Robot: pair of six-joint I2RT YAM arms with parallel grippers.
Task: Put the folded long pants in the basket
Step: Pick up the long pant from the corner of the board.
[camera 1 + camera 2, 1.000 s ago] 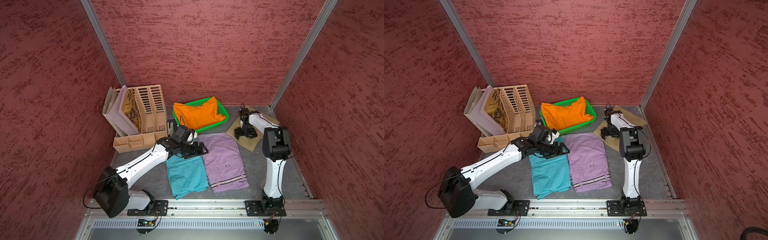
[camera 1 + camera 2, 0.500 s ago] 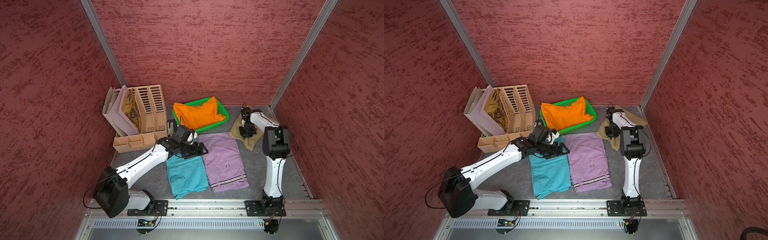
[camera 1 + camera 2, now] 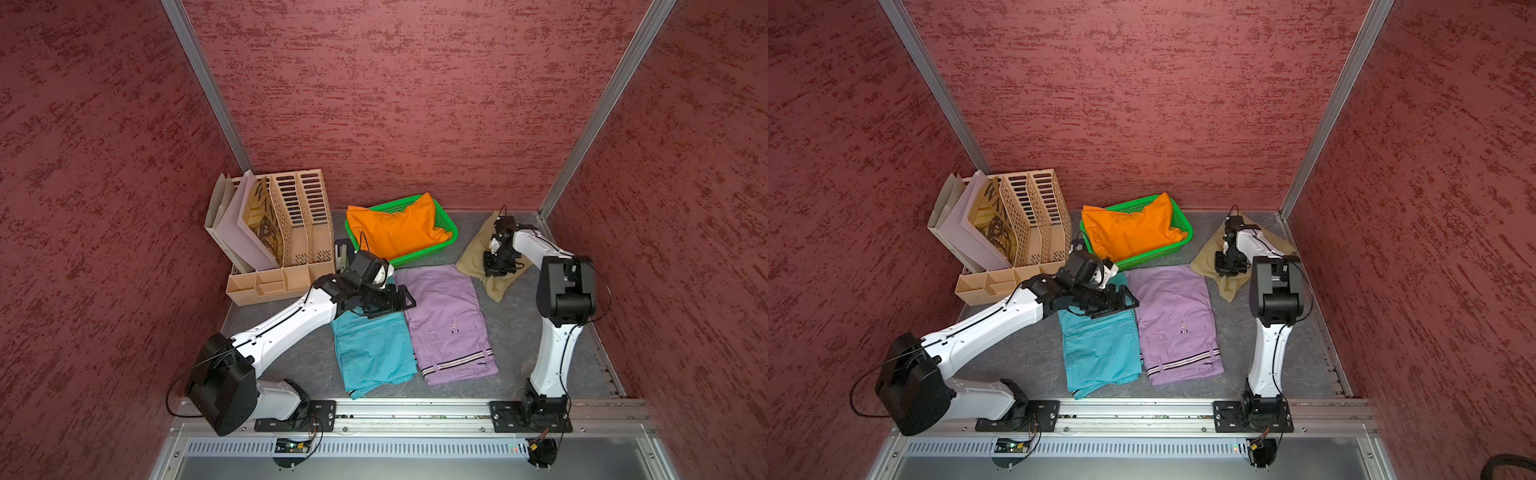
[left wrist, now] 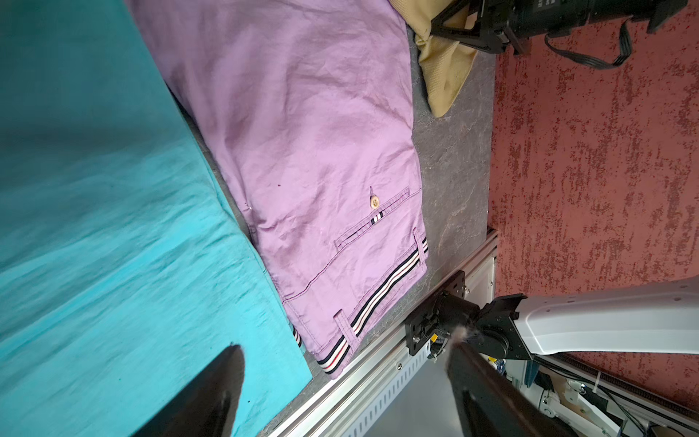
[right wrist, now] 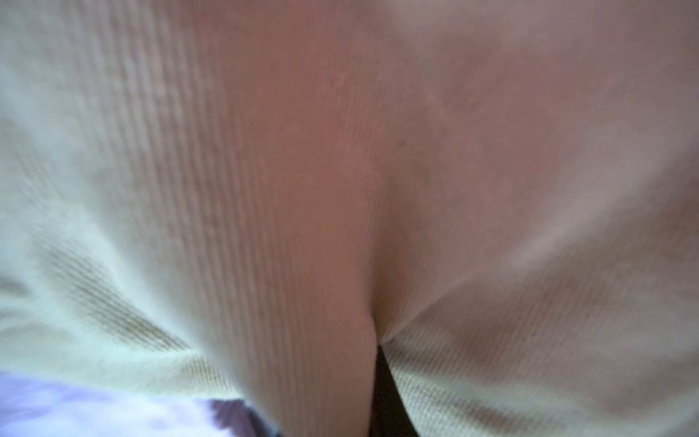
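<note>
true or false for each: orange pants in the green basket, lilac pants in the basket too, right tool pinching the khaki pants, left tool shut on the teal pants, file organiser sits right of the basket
1. The orange pants lie in the green basket. True.
2. The lilac pants are in the basket too. False: they lie flat on the table in front of it, beside the teal pants.
3. The right tool is shut on the khaki pants. True: the cloth is bunched up at the tool, and it fills the right wrist view.
4. The left tool is shut on the teal pants. False: it is open above them, holding nothing.
5. The file organiser sits right of the basket. False: in both top views it stands to the basket's left.
</note>
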